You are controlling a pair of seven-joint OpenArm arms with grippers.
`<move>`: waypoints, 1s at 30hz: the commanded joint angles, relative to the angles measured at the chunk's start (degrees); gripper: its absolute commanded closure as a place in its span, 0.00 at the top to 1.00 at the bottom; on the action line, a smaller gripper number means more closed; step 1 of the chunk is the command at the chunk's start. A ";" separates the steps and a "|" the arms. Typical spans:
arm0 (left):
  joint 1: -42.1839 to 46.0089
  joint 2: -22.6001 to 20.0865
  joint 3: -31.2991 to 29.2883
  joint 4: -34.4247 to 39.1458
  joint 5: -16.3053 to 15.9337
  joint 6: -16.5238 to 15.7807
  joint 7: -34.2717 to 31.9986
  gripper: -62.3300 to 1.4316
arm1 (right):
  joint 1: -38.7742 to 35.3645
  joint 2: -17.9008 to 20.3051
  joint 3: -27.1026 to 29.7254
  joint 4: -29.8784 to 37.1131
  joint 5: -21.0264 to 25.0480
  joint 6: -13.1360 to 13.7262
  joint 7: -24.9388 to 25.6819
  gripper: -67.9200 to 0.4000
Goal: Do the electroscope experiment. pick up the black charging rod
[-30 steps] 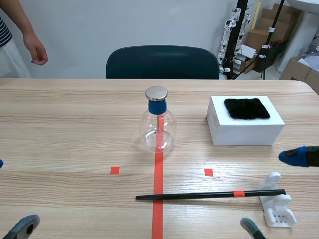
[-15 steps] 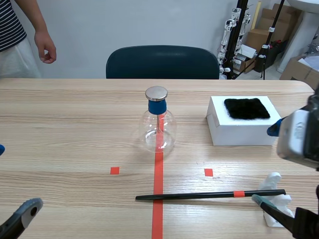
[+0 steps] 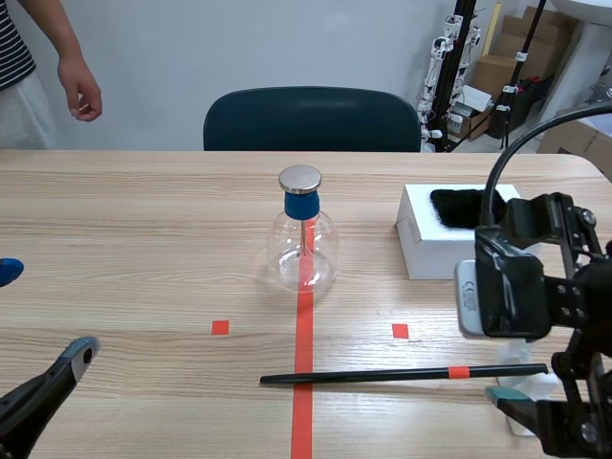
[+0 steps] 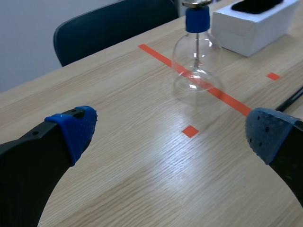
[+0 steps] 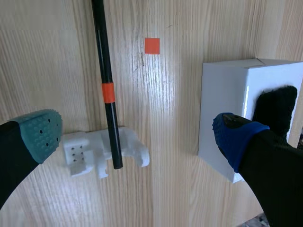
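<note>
Black charging rod [image 5: 102,47] lay on the surface under the right hand [image 5: 137,132], one end propped in a white holder [image 5: 80,153], the other running out across the red centre line. The right hand stood wide, holding nothing. The rod sat off centre between its fingers, nearer the teal pad [image 5: 40,130], while the blue pad [image 5: 234,135] hung over the edge of the white box [image 5: 225,90] that carried a black cloth [image 5: 277,106].

Closing from there would probably let the teal finger reach the rod first and shove it sideways, so the thin, round rod might roll or slip out of the holder. A straight descent could also land the blue finger on the box, or a finger on the holder, and knock either one askew. The left hand [image 4: 171,131] was also wide and empty, low over the surface, well apart from the rod, with the glass electroscope [image 3: 304,239] ahead of it.

Compared with a second earlier, the right arm had come in from the edge and down over the rod's propped end, now hiding part of the box in the scene view. The left hand had edged slightly inward. Rod, holder, electroscope and box had not moved.
</note>
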 commanded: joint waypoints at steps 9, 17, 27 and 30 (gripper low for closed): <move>-8.92 0.72 4.48 -8.92 3.02 -3.13 -12.09 1.00 | 18.97 -3.50 -20.39 -8.55 0.24 -0.24 -11.04 1.00; -15.72 0.72 9.46 -15.32 5.27 -3.17 -16.76 1.00 | 27.56 -8.50 -28.15 -15.76 10.56 6.95 -17.92 1.00; -22.36 1.20 15.47 -23.80 9.22 -3.10 -21.88 1.00 | 32.98 -13.57 -28.15 -23.89 20.24 12.46 -23.89 1.00; -24.00 1.57 16.15 -26.40 9.77 -3.10 -22.91 1.00 | 34.25 -15.43 -28.15 -26.25 20.24 12.46 -24.55 1.00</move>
